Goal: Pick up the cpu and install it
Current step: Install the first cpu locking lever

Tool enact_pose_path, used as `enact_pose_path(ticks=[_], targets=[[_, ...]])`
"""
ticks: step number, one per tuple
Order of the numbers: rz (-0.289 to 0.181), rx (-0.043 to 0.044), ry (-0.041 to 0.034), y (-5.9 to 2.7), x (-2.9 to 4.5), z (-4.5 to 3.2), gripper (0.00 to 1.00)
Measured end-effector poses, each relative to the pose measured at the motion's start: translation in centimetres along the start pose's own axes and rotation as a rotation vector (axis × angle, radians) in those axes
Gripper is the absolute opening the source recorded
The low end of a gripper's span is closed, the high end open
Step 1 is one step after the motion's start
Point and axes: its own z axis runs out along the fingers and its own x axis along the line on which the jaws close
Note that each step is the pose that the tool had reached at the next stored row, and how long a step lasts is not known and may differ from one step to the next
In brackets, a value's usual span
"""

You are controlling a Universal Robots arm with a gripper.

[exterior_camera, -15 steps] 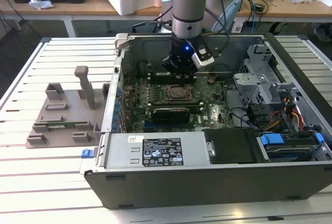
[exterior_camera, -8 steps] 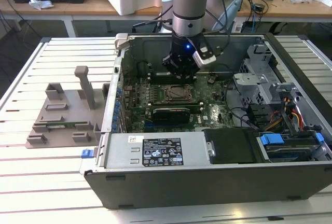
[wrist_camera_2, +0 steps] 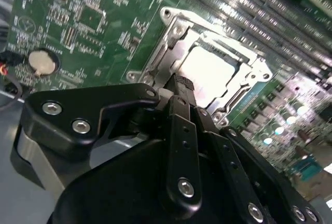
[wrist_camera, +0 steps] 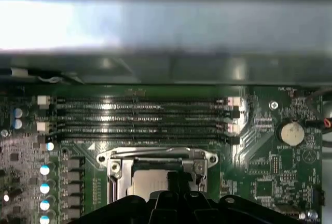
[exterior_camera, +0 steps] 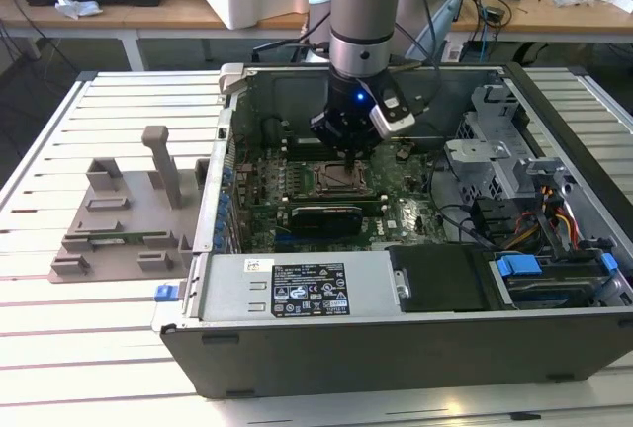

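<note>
In the exterior view, the black gripper (exterior_camera: 348,140) on the silver-grey arm hangs inside the open dark grey metal computer case (exterior_camera: 396,348), in the upper middle of the frame, just above the square metal socket frame (exterior_camera: 341,178) on the green motherboard (exterior_camera: 396,212).

The cpu, a small flat square chip with a pale silver top plate (wrist_camera_2: 210,71), lies inside that socket frame (wrist_camera_2: 171,32) in the second wrist view, right of centre in the upper half. In the first wrist view it shows as a pale plate (wrist_camera: 148,180) low in the middle, with the rows of long black memory slots (wrist_camera: 140,117) above it in the frame.

The gripper's black fingers (wrist_camera_2: 181,110) look drawn close together, their tips near the edge of the socket in the second wrist view. Whether they touch the chip I cannot tell, but they pinch nothing; no chip is seen between them.

By my judgement the pick-up and carry are done, and the chip appears to be laid in its socket. Whether it is fully seated is not clear from here.

The grey plastic holder block with upright posts (exterior_camera: 129,210) stands on the slatted white table (exterior_camera: 59,348) at the left of the exterior view, well apart from the gripper.
</note>
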Motion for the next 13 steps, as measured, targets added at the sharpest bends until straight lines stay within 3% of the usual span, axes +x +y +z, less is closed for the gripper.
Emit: enact_pose_path(ticks=[3, 6, 10, 13], targets=[[0.000, 0.0000, 0.0000, -0.65, 0.00, 0.00, 0.11], [0.000, 0.0001, 0.0000, -0.72, 0.00, -0.18, 0.11], [0.000, 0.0001, 0.0000, -0.71, -0.02, -1.47, 0.11], [0.000, 0.0003, 0.0000, -0.70, -0.04, -3.02, 0.11]])
